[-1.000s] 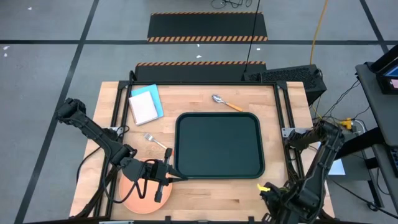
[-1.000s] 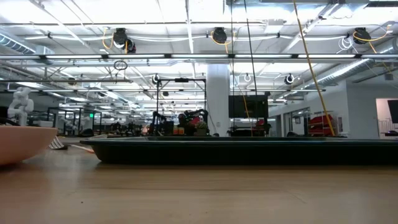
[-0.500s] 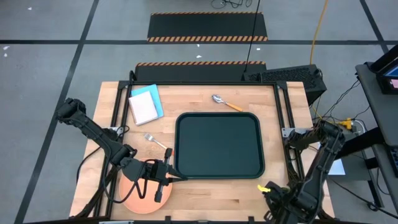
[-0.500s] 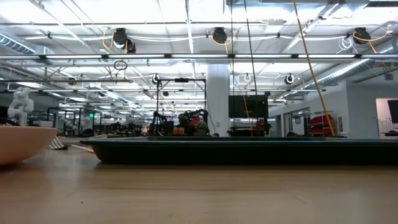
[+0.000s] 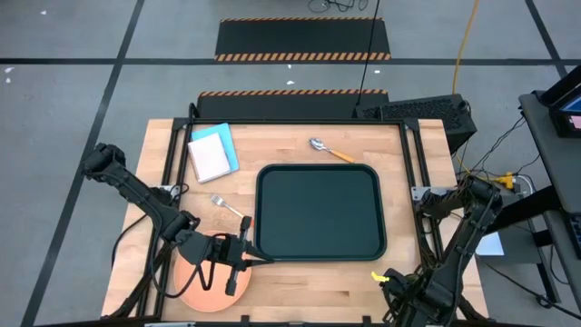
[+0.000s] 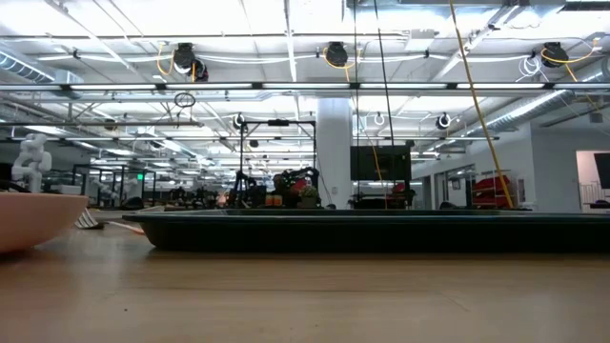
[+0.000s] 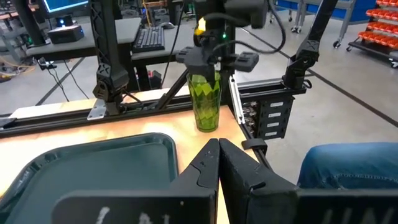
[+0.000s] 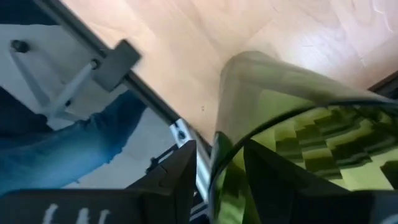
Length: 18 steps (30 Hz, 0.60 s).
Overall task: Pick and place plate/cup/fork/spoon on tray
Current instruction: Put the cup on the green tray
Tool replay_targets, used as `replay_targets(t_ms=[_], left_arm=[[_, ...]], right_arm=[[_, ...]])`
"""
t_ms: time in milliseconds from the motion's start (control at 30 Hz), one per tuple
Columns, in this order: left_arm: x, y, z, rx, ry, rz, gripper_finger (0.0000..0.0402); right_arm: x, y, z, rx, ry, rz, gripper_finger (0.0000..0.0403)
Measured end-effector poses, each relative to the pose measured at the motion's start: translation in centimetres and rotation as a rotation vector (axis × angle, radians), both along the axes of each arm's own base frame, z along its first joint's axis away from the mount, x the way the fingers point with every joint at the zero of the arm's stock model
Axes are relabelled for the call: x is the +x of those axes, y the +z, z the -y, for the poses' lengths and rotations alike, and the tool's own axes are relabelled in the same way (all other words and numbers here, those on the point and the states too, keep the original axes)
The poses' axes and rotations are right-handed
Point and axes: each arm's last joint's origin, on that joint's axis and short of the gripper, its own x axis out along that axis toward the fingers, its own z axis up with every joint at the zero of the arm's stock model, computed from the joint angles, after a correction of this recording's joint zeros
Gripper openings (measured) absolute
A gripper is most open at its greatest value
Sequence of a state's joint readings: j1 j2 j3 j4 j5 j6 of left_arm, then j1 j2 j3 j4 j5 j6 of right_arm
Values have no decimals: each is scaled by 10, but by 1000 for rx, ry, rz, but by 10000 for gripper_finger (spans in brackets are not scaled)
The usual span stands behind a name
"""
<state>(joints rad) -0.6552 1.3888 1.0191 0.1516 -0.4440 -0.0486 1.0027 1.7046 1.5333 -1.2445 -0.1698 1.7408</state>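
The right hand (image 7: 210, 57) comes down on the cup (image 7: 206, 102) at the counter's (image 5: 300, 286) near right corner, just off the tray (image 5: 318, 211); the left hand (image 5: 243, 257), fingers together, hovers over the plate (image 5: 195, 289). A loose pinch could drop the cup off the edge — the likeliest risk. One plate, one cup, one fork (image 5: 225, 205), one spoon (image 5: 329, 150), one tray.

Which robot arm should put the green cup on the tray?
The right one. Its hand is already at the cup, close to the tray's corner. The left hand is shut above the plate, holding nothing.
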Motion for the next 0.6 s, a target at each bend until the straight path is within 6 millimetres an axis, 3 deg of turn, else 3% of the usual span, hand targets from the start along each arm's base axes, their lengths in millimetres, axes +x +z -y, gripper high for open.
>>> replay_targets(t_ms=[200, 433, 600], left_arm=[[0, 0, 0, 25, -5, 6, 12], [-1, 2, -1, 95, -20, 26, 12], [-5, 14, -12, 86, -12, 54, 12]], right_arm=[[-2, -9, 2, -18, 4, -26, 106], [4, -9, 6, -10, 97, -11, 11], [16, -8, 15, -12, 147, 22, 11]])
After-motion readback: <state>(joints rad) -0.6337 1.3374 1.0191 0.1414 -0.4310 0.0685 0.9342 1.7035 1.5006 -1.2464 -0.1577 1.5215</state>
